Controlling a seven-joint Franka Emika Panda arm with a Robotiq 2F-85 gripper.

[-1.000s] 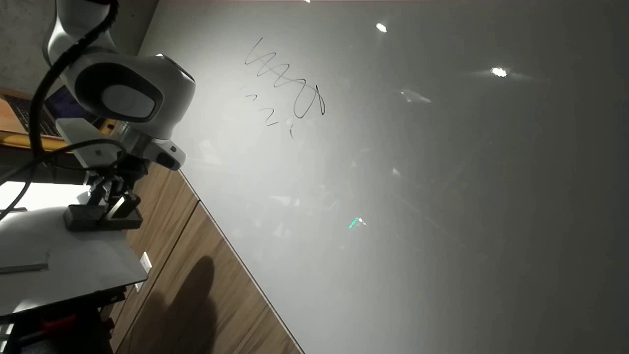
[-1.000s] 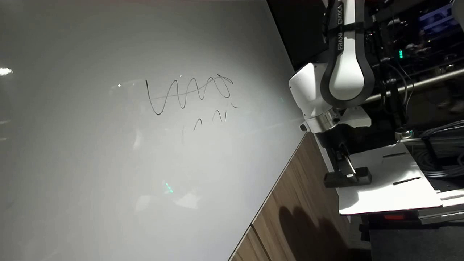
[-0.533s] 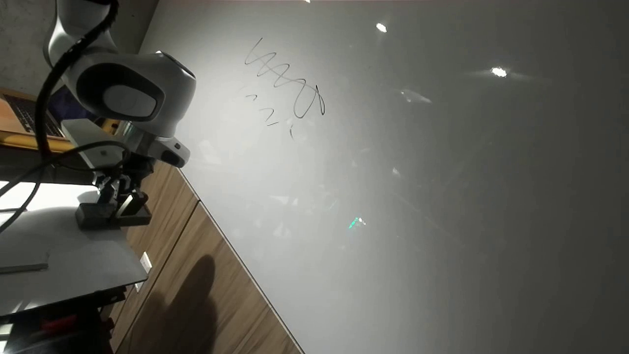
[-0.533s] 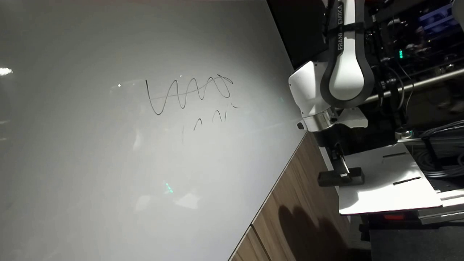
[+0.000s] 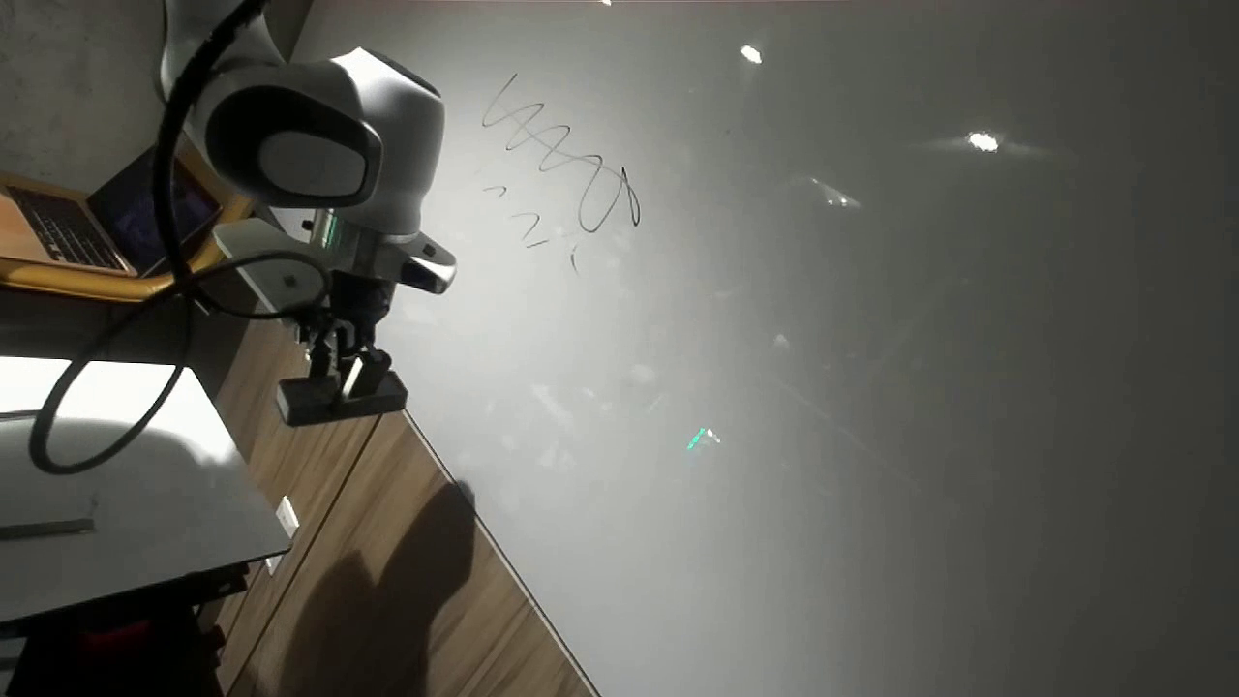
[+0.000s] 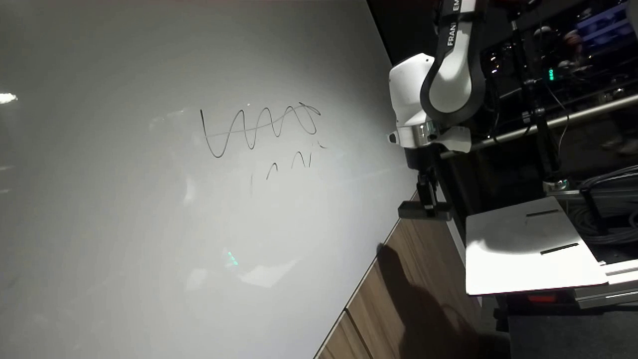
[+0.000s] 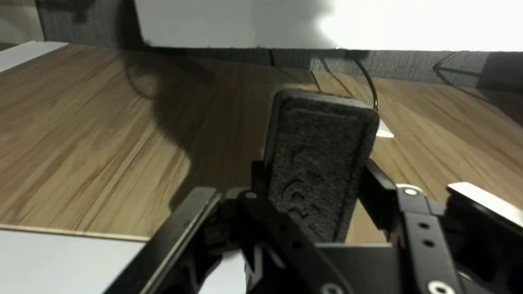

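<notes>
Dark grey block held in air before wood panelling, near the edge of the whiteboard. Jaws clamped on its long sides. White table apart from block. Black scribbles on board in both exterior views; open laptop beyond cable.

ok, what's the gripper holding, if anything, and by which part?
A dark grey block; the gripper pinches its two long sides, around the middle.
</notes>
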